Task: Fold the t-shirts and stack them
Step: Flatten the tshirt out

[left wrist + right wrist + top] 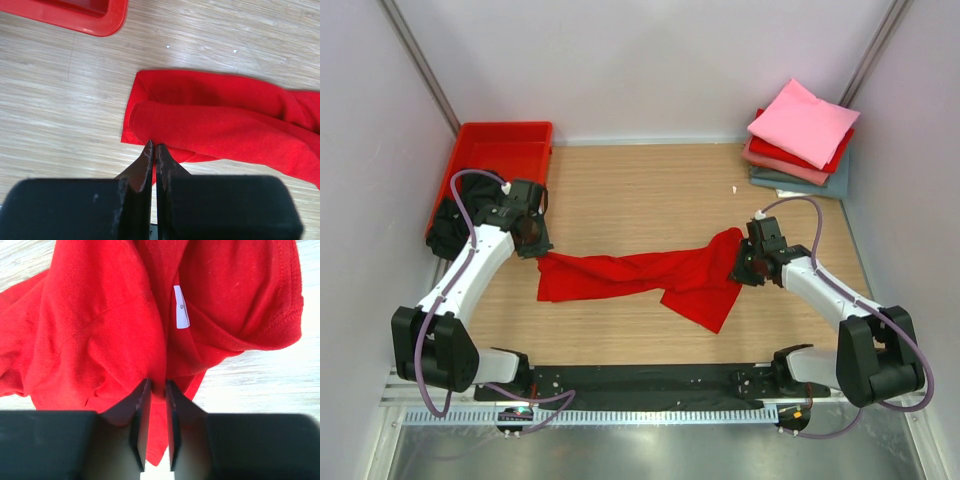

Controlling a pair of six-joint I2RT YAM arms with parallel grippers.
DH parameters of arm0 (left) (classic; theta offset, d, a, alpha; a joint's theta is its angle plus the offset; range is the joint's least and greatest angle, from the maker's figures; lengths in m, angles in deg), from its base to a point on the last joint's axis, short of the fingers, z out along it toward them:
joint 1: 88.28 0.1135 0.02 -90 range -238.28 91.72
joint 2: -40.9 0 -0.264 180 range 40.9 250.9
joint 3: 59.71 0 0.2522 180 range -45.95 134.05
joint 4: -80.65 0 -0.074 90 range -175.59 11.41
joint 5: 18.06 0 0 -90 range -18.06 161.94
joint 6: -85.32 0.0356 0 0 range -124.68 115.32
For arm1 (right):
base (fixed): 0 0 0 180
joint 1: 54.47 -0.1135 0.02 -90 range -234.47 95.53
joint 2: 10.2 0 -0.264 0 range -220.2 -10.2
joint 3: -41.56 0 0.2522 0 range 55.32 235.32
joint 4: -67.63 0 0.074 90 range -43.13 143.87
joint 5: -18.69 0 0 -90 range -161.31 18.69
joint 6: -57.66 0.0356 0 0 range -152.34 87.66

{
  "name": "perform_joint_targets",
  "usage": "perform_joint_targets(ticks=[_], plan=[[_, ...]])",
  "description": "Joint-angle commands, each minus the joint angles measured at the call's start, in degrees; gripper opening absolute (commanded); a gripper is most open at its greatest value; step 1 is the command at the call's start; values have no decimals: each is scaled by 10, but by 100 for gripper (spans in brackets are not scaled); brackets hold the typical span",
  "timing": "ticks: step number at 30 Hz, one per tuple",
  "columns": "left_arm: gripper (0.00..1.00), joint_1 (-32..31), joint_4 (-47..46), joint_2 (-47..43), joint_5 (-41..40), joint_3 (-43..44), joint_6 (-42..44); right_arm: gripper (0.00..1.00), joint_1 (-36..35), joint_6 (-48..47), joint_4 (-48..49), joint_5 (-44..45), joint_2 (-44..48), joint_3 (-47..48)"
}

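Note:
A bright red t-shirt (650,275) is stretched across the middle of the table between both arms. My left gripper (534,240) is shut on its left hem edge; in the left wrist view the shut gripper (153,148) pinches the cloth (220,120). My right gripper (745,262) is closing on the bunched collar end; in the right wrist view the slightly open gripper (158,386) stands around a fold of red cloth (95,325) below the white neck label (181,306). A stack of folded t-shirts (802,140), pink on top, lies at the far right.
A rigid red plastic tray (500,160) stands at the far left, with black cloth (445,228) at its near end; its corner also shows in the left wrist view (95,17). White walls enclose the wooden table (650,190). A black strip (640,380) runs along the near edge.

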Motion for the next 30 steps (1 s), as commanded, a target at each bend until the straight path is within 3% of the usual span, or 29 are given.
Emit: perform_joint_targets(ticks=[1, 10, 19, 30], plan=[[0, 3, -15, -11, -5, -3, 11, 20, -3, 2, 20, -3, 6, 14], [0, 3, -15, -12, -9, -2, 10, 2, -3, 2, -33, -2, 68, 53], [0, 1, -28, -54, 1, 4, 5, 1, -2, -20, -129, -13, 105, 197], [0, -13, 19, -192, 43, 137, 5, 1, -3, -55, -254, 16, 148, 393]])
